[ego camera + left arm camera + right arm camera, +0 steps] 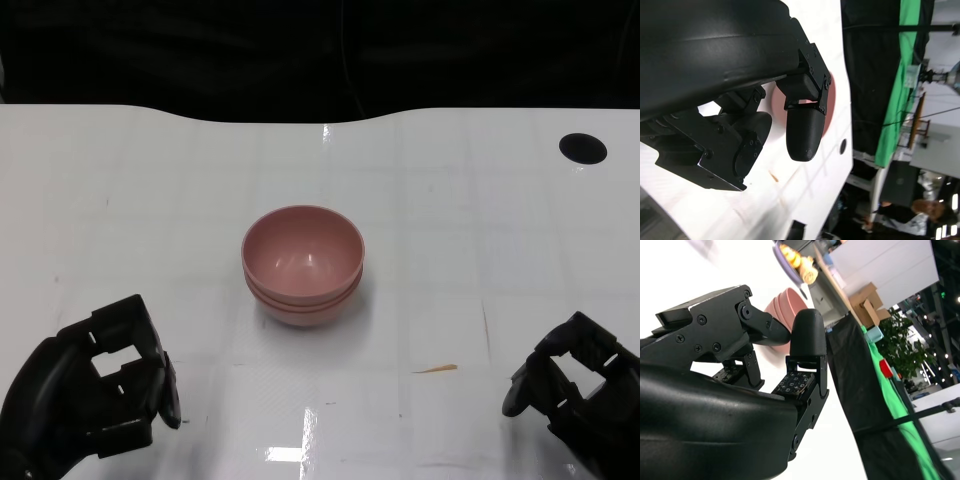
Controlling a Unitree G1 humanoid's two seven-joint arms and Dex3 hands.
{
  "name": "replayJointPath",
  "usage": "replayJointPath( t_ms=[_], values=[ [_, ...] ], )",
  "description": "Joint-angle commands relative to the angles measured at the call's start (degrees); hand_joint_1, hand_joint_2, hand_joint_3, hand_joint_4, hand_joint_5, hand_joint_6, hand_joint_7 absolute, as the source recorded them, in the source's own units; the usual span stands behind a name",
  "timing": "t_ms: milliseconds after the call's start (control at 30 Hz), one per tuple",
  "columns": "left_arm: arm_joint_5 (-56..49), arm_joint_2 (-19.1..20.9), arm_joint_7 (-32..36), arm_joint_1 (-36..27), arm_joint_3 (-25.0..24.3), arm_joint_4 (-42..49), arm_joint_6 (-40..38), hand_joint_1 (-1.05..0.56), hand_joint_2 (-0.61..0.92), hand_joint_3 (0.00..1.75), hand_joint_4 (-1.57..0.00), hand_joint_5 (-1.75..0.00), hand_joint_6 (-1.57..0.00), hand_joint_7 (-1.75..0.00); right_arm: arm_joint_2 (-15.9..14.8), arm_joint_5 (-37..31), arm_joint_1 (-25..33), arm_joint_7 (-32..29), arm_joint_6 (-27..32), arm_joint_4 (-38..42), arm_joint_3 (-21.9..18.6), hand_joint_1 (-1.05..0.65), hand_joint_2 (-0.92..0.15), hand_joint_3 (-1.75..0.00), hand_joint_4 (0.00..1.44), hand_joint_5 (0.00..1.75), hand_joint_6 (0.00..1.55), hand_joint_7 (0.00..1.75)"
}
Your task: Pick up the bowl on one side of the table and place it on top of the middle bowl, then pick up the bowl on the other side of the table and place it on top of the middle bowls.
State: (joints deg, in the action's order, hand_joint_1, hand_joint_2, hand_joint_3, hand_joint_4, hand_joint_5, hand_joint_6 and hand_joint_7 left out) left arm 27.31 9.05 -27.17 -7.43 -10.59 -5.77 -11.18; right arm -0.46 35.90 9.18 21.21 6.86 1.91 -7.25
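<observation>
white glossy table (pixel 500 220), stack of pink bowls (pixel 303 265) at its middle, small orange scrap (pixel 437 369) nearby

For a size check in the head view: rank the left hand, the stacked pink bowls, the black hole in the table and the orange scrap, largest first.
1. Left hand, enlarged by nearness to the camera
2. Stacked pink bowls
3. Black hole
4. Orange scrap
</observation>
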Motion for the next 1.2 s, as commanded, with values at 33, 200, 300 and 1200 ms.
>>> replayJointPath(
  t_ms=[33, 200, 300, 1200],
  values=[
    [1.5, -0.2, 0.9, 0.4, -1.4, 0.0, -0.6, 0.18, 0.67, 1.48, -0.9, -1.75, -0.72, -1.75, 0.1, 1.7, 0.7, 0.1, 2.3, -1.7, -1.5, -0.04, -0.74, -0.8, 0.83, 1.72, 0.81, 1.36],
    [1.8, -0.1, 1.0, 0.3, -1.3, 0.0, -0.6, 0.18, 0.67, 1.48, -0.9, -1.75, -0.72, -1.75, 0.5, 1.4, 0.7, 0.2, 3.2, -2.2, -2.1, -0.04, -0.75, -0.78, 0.83, 1.73, 0.81, 1.36],
    [3.7, -2.3, 4.9, -2.3, -2.6, -3.8, -2.4, 0.16, 0.7, 1.51, -0.9, -1.75, -0.71, -1.75, 1.0, 5.2, 0.4, 0.6, 3.3, -1.8, -5.9, -0.07, -0.72, -0.89, 0.84, 1.74, 0.75, 1.45],
    [4.9, -6.0, 12.1, -3.6, -4.4, -8.6, -3.1, 0.14, 0.82, 1.46, -0.95, -1.75, -0.73, -1.75, 1.0, 2.1, -1.9, 2.6, 1.6, 1.9, -8.7, -0.05, -0.79, -0.77, 0.82, 1.75, 0.77, 1.42]
  ],
)
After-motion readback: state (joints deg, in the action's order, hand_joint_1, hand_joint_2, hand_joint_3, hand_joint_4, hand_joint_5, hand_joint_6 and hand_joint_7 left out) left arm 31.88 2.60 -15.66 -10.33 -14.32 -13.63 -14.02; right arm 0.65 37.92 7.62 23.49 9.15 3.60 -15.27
